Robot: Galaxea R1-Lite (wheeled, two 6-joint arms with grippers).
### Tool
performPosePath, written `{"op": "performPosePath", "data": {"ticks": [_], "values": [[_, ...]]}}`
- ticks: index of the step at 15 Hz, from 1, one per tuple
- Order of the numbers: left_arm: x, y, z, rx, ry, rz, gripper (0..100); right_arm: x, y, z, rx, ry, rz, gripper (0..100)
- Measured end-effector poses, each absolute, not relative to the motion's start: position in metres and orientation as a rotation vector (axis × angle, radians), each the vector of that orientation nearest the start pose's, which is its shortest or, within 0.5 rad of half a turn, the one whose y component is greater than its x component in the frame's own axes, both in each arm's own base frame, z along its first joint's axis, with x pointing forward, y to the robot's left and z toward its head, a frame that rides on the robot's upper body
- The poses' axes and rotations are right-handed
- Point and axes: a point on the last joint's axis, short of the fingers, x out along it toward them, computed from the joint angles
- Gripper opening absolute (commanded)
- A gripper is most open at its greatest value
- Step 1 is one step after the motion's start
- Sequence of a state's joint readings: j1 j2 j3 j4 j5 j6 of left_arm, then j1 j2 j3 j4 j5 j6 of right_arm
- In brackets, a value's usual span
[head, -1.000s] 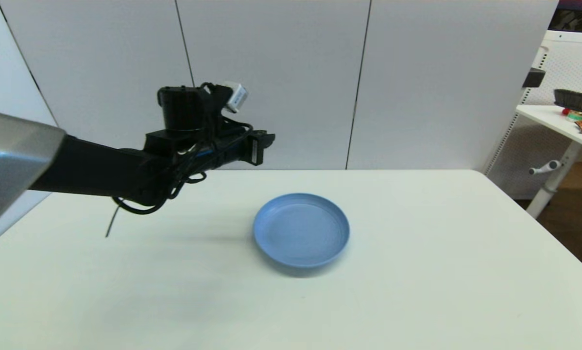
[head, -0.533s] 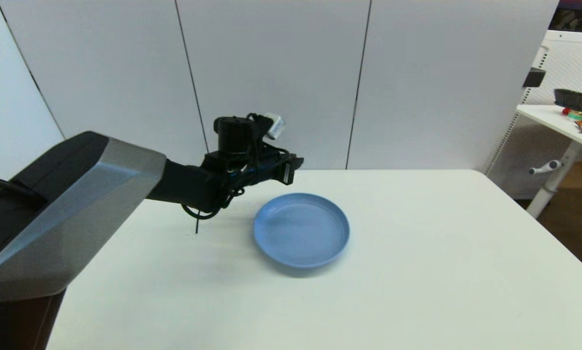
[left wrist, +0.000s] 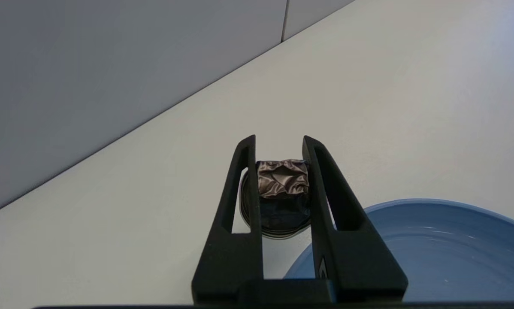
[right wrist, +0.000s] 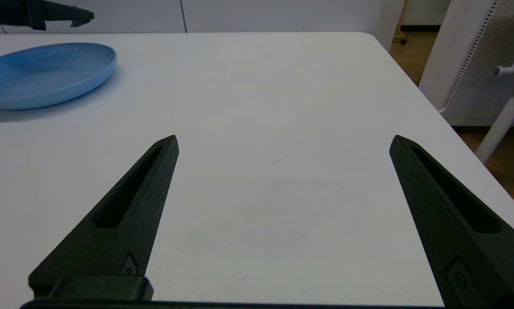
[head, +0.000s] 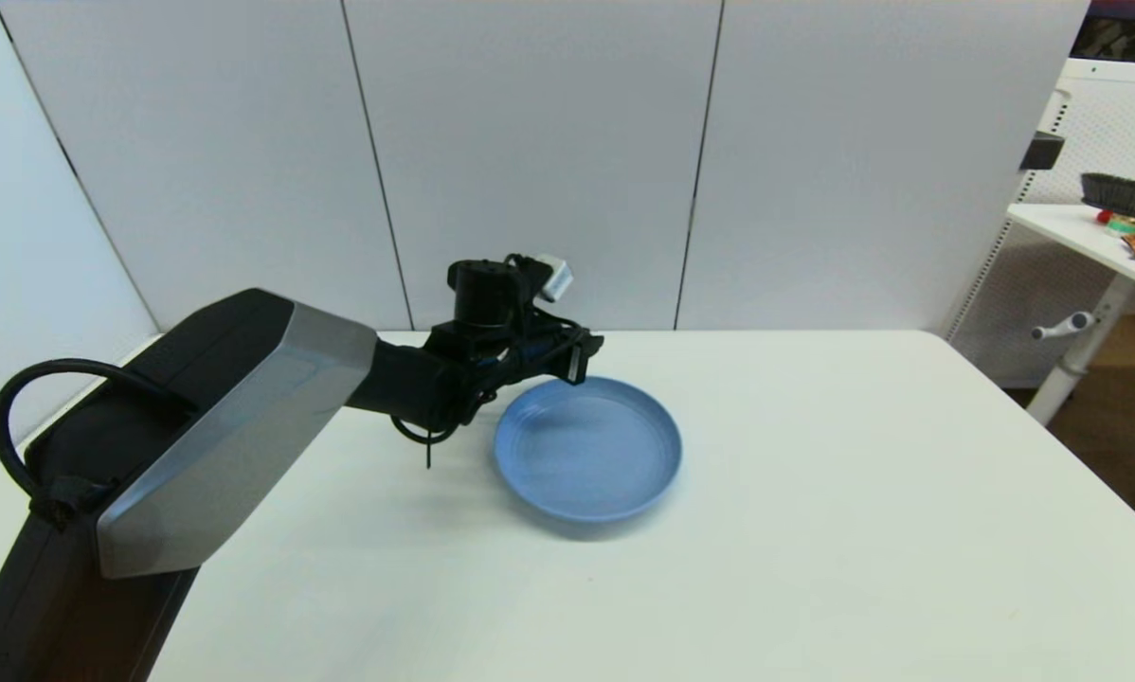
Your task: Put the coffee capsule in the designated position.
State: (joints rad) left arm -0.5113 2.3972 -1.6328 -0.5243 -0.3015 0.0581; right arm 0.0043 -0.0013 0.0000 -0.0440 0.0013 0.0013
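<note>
Left end effector [left wrist: 279, 148]: two black fingers pinching the coffee capsule [left wrist: 281, 193] between them, held in the air just beside the far-left rim of the blue plate [head: 586, 447]. Capsule: tiny, dark, foil face crumpled; likely very light, thin-walled and easily dented, slick on its tapered sides, so best taken across the body with gentle pressure, as here. Plate: shallow, low raised rim, nothing visible in it; the rim is the one edge to clear on the way in. Worktop [head: 814, 530]: white, wide open room around the plate, its far edge, along the wall, close behind the work. Right end effector [right wrist: 282, 146]: fingers spread wide, holding nothing, idle low over the worktop's right side.
</note>
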Motion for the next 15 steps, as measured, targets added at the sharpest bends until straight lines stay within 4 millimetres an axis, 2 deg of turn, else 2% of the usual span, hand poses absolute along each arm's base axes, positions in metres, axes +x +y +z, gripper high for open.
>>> {"op": "performPosePath", "data": {"ticks": [7,9,12,15], "values": [[0.436,-0.242,0.109,0.083,0.232,-0.797,100,-0.023,0.0,0.08,0.002,-0.045,0.006,100],[0.434,-0.24,0.116,0.084,0.23,-0.795,100,-0.023,0.0,0.08,0.003,-0.045,0.006,100],[0.419,-0.229,0.151,0.087,0.218,-0.79,100,-0.023,0.0,0.08,0.002,-0.045,0.006,100],[0.38,-0.208,0.196,0.087,0.21,-0.783,100,-0.023,0.0,0.08,0.001,-0.045,0.005,100]]}}
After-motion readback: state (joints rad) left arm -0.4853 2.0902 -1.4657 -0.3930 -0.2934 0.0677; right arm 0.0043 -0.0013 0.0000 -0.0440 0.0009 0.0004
